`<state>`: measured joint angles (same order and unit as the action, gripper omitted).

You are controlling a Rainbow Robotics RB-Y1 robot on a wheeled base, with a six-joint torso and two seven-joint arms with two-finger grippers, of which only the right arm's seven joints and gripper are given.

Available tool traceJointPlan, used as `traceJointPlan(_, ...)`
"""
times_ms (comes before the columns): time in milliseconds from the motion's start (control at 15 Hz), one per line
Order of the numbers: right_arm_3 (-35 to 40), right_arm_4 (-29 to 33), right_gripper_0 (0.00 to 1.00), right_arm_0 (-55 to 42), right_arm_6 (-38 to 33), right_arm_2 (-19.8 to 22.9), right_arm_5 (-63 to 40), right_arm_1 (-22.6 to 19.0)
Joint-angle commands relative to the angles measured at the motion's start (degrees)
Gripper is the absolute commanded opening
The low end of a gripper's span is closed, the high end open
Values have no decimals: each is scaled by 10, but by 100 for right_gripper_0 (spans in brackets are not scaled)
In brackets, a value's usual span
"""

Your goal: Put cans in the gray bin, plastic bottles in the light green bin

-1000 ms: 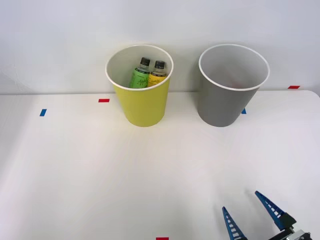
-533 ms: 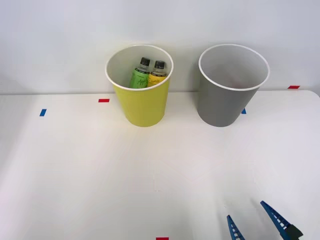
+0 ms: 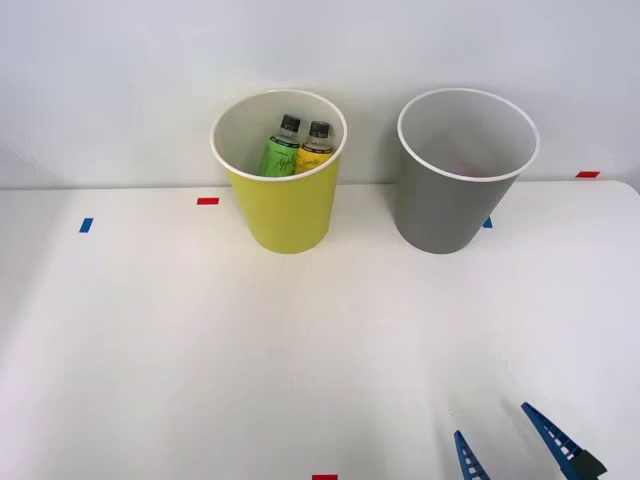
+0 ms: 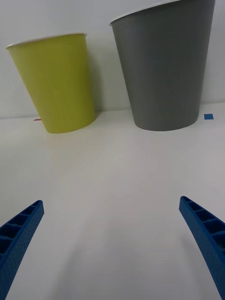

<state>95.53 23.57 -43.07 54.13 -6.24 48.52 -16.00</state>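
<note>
Hovering at the surface's near-right edge, my gripper wide and empty, 2 plastic bottles inside the light green bin.

On the bench, both bins stand along the far edge: the light green bin left of the gray bin, apart. The plastic bottles stand inside the left one.
</note>
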Motion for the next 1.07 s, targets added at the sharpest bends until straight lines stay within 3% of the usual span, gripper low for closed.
traceJointPlan(67, 0, 0, 100, 0, 0, 0, 0, 0)
traceJointPlan(1067, 0, 0, 100, 0, 0, 0, 0, 0)
